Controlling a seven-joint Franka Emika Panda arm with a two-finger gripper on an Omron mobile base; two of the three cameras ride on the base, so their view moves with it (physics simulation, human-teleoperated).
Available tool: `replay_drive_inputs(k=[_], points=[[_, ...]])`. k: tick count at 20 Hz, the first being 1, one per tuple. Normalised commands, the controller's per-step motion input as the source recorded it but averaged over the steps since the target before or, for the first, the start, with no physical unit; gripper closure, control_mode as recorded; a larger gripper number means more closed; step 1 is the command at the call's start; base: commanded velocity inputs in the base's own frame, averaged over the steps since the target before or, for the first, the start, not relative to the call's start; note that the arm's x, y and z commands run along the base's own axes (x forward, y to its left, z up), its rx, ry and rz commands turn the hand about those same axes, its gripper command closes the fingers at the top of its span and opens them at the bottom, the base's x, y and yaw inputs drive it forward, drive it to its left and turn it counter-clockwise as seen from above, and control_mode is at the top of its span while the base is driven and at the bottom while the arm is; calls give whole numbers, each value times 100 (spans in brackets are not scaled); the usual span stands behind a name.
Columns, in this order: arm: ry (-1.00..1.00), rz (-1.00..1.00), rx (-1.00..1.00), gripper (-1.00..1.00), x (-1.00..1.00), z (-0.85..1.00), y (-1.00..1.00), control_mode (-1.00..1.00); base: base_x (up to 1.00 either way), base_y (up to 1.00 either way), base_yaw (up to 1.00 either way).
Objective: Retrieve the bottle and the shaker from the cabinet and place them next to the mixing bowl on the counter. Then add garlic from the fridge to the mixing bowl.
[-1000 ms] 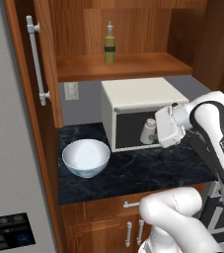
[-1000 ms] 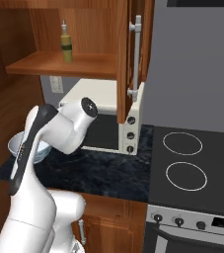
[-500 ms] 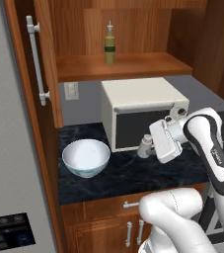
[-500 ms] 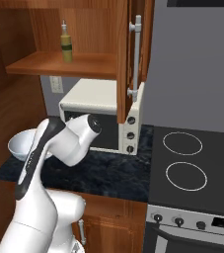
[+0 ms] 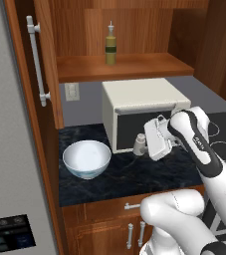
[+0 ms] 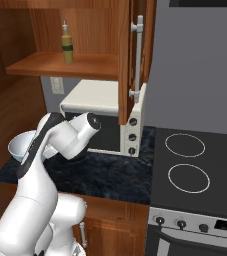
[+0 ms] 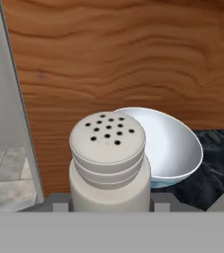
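Observation:
My gripper [image 5: 143, 146] is shut on the white shaker [image 5: 140, 143], holding it low over the dark counter [image 5: 119, 177] in front of the microwave. In the hand view the shaker [image 7: 108, 160] with its perforated lid stands between the fingers, and the white mixing bowl [image 7: 170, 146] lies just beyond it. The mixing bowl [image 5: 86, 158] sits on the counter to the left of the shaker, a short gap away. The olive bottle [image 5: 110, 46] stands upright on the open cabinet shelf above; from the right it is the bottle [image 6: 67, 44]. The garlic is out of view.
A cream microwave [image 5: 139, 107] stands on the counter behind the gripper. The open cabinet door [image 5: 42, 64] hangs at the left beside the fridge [image 5: 10, 149]. A stove [image 6: 200, 165] lies to the right. The other cabinet door [image 6: 135, 55] hangs open over the microwave.
The arm has carried the shaker down and leftward from beside the microwave front to low over the counter, nearer the bowl. The grip stayed shut.

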Motion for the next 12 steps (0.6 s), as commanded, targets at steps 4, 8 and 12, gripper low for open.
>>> replay_drive_inputs(k=[4,8,12], points=[[3,0,-5,100,49,-10,2,-100,0,0,0],[5,0,-4,100,53,-16,7,-100,0,0,0],[4,0,-3,100,42,-31,5,-100,0,0,0]])
